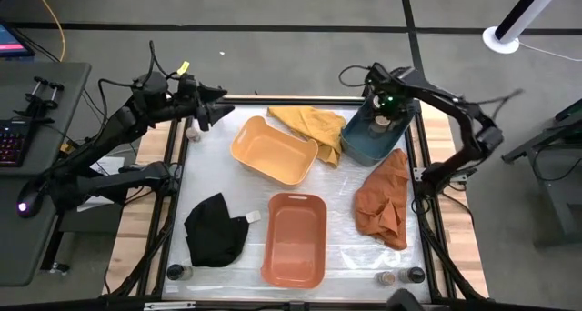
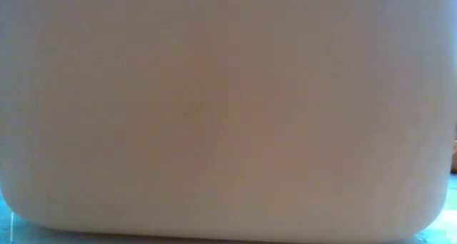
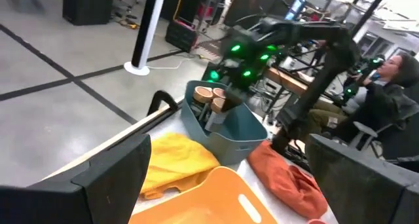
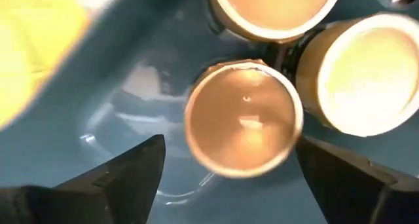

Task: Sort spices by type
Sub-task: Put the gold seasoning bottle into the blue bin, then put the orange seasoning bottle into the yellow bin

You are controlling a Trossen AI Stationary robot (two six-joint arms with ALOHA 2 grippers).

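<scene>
We take the blue tub at the table's far right corner as our landmark. Nearest to us, along the table's front edge and well away from that tub, stand three loose jars: one at the front left corner, and two side by side near the front right corner, a brownish one and a darker one. The orange tub lies between them, so close to the low camera that its wall fills that view. The black cloth lies left of the orange tub.

Moving toward the blue tub, we see the orange cloth lying just in front of it, the yellow tub to its left, and the yellow cloth between the yellow tub and the blue one, touching the blue tub's wall.

Inside the blue tub stand three tan-topped jars close together. Our right gripper hangs directly above them, its fingers spread wide on either side of one jar top and gripping nothing.

Our left gripper waits at the table's far left corner, level with the blue tub, fingers fully apart and empty. Another small jar stands just beneath it.
</scene>
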